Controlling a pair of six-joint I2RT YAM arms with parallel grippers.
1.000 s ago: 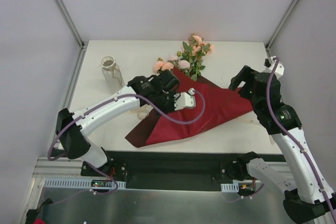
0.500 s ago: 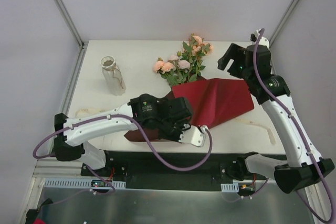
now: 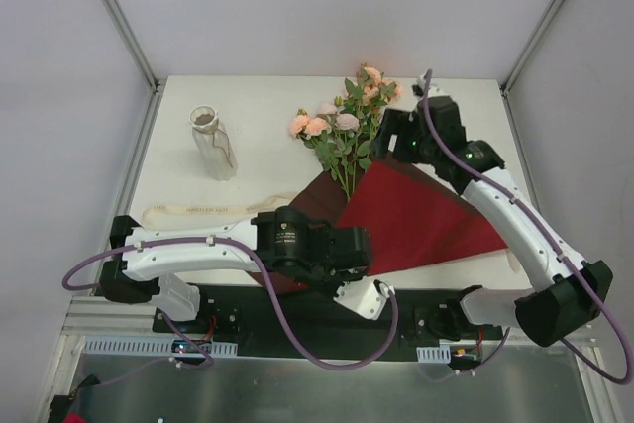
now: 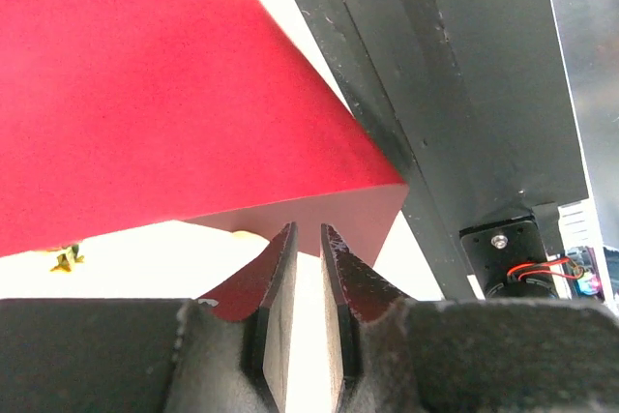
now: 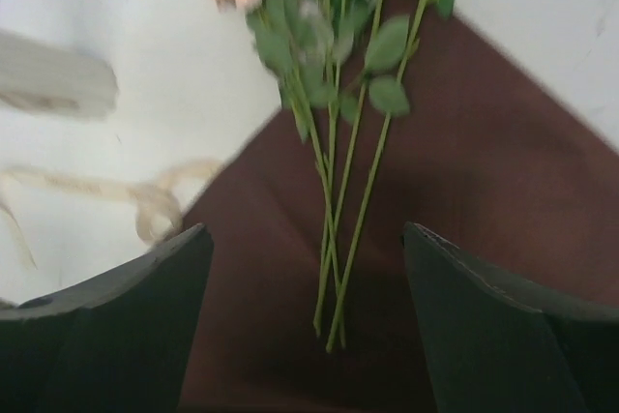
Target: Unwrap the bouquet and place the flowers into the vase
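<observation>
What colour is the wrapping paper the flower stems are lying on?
Dark red wrapping paper, plain with no pattern; clearest in the top external view.

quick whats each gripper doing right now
left gripper: open only a narrow crack, nothing between the fingers, red paper edge at the tips
right gripper: wide open, empty, above the stems of the flowers

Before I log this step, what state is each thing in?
flowers: unwrapped, lying on paper
red paper: partly open, a flap still folded over
ribbon: untied, lying loose
vase: upright, no flowers inside
left gripper: nearly closed at paper's corner, grip unclear
right gripper: open over the flowers
</observation>
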